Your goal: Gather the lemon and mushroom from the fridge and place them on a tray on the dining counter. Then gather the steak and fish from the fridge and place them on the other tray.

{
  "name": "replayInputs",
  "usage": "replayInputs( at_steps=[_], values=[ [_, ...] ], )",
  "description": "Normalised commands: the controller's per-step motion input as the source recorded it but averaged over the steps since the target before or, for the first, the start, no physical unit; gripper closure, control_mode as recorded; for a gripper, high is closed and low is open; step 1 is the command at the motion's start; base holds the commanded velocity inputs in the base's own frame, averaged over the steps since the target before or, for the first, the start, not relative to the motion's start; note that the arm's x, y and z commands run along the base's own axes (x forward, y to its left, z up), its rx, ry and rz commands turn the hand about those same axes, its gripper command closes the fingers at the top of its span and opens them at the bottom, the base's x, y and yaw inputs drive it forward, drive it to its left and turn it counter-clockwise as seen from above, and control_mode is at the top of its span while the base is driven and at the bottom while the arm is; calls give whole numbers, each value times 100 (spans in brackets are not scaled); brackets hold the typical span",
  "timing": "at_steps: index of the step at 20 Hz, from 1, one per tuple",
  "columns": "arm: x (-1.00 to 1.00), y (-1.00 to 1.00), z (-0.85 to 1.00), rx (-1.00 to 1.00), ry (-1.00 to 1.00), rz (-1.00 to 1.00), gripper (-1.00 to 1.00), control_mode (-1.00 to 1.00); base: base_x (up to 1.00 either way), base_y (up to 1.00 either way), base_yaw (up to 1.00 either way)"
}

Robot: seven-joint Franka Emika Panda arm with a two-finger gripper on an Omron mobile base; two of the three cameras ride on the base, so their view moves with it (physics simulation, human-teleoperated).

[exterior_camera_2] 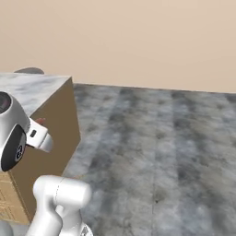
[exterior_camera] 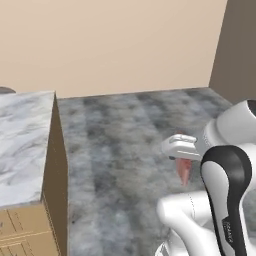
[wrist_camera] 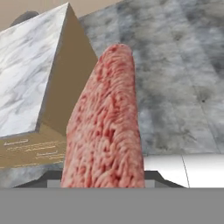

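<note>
gripper (exterior_camera: 183,167) was clamped on the steak (wrist_camera: 107,127), mid-carry; next it probably needed the dining counter.

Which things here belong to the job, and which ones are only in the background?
Belong to the job:
- steak, red and marbled, held in the gripper
- dining counter, marble top on tan wood sides

Only in the background:
- grey mottled floor
- beige wall
- a dark rounded thing at the counter's far edge, too cut off to name
</note>
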Motion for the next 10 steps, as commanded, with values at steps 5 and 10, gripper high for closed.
replayInputs(
  at_steps=[5,10],
  values=[
    [0,0,0,0,0,0,100,100,100,-51,1],
    [0,0,0,0,0,0,100,100,100,-24,7]
  ],
)
